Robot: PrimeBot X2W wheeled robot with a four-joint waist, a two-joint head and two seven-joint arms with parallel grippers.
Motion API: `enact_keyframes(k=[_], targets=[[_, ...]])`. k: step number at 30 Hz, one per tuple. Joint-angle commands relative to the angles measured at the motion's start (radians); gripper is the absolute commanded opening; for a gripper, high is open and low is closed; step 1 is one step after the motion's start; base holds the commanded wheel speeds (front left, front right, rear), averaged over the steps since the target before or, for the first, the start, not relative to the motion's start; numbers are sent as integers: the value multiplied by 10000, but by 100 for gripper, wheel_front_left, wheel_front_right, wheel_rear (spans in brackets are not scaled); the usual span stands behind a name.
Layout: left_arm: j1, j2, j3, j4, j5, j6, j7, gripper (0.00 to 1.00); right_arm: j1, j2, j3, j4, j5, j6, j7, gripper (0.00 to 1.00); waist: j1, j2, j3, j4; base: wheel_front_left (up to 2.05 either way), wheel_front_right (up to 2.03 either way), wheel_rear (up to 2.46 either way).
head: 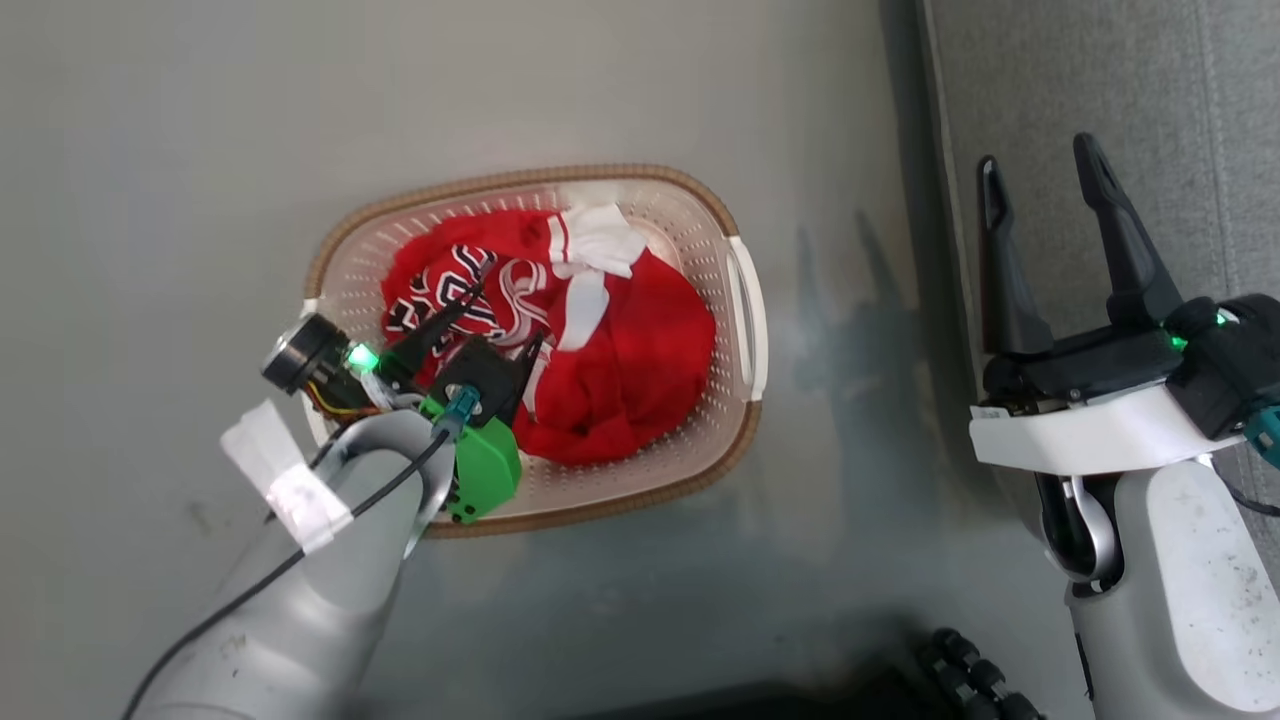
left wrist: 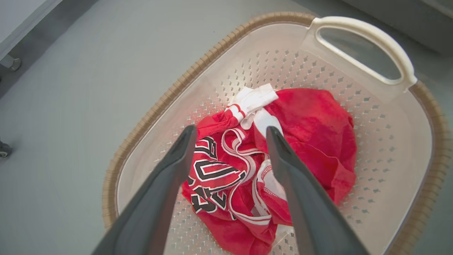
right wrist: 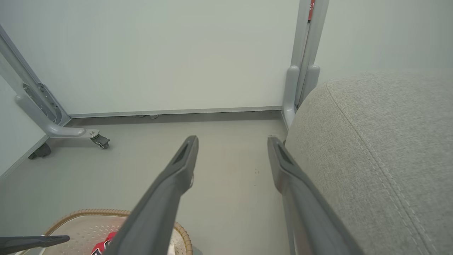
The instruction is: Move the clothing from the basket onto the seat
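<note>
The red clothing [head: 620, 350] lies bunched in the oval basket [head: 520, 178] on the grey floor, its white trim and black-and-white print facing up. My left gripper [head: 510, 312] is open and hangs well above the garment's printed left part. In the left wrist view its fingers [left wrist: 230, 129] straddle the striped folds of the clothing [left wrist: 311, 120] inside the basket [left wrist: 389, 148], but they do not touch it. My right gripper [head: 1037, 155] is open and empty, over the edge of the light grey seat [head: 1180, 100]. The seat [right wrist: 382, 148] sits just right of the right gripper [right wrist: 232, 139].
A white wall panel with a caster leg [right wrist: 53, 124] and an upright post [right wrist: 300, 71] stands beyond the basket [right wrist: 81, 226]. A dark ribbed part [head: 980, 680] shows at the bottom of the head view. Bare floor [head: 860, 330] separates basket and seat.
</note>
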Motion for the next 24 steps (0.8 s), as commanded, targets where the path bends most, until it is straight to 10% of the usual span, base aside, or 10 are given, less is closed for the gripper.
enact_keyframes(k=[1,24], targets=[[-413,113,-130,283,147,20,-7,100,-195,-21,42,-96,83,-3,-22,100,-1,0,1112,-527,0,0,0],[-3108,303,-1107,3456,782,966,83,100,-868,-23,428,-449,915,-3,-22,100,-1,0,3381,-1125,0,0,0]])
